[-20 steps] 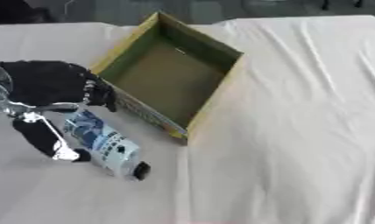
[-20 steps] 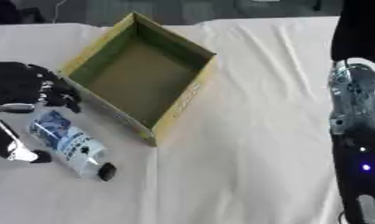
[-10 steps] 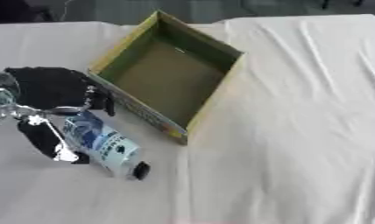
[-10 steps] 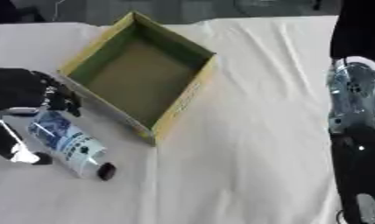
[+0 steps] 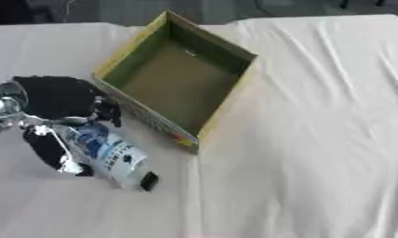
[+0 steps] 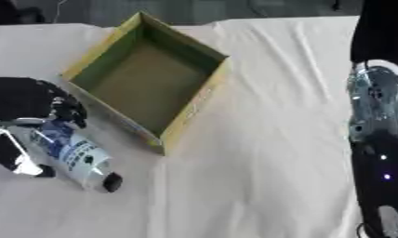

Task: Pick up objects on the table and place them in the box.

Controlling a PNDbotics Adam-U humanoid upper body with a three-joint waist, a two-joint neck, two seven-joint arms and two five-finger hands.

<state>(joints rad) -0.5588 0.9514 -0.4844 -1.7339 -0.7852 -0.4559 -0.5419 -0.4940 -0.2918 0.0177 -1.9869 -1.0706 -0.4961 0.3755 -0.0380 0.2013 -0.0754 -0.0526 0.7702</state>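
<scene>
A bottle [image 5: 111,153] with a blue and white label lies on the white cloth, its black cap [image 5: 149,181] pointing to the lower right. My black left hand [image 5: 60,95] is over the bottle's base end. Its fingers [image 5: 109,113] curl down on the side nearer the box and its thumb [image 5: 49,149] runs along the other side, so the bottle sits between them. The open yellow-green cardboard box [image 5: 244,82] stands empty just to the right of the hand. My right forearm [image 6: 374,116] and part of its hand show at the right edge; the fingers are out of view.
The white cloth [image 5: 316,139] covers the whole table, with wide bare room to the right of the box. The box's near corner [image 5: 190,144] is close to the bottle. The table's far edge runs along the top.
My left hand has shifted slightly down and right over the bottle. The bottle and the box have stayed in place, and the right arm has not moved.
</scene>
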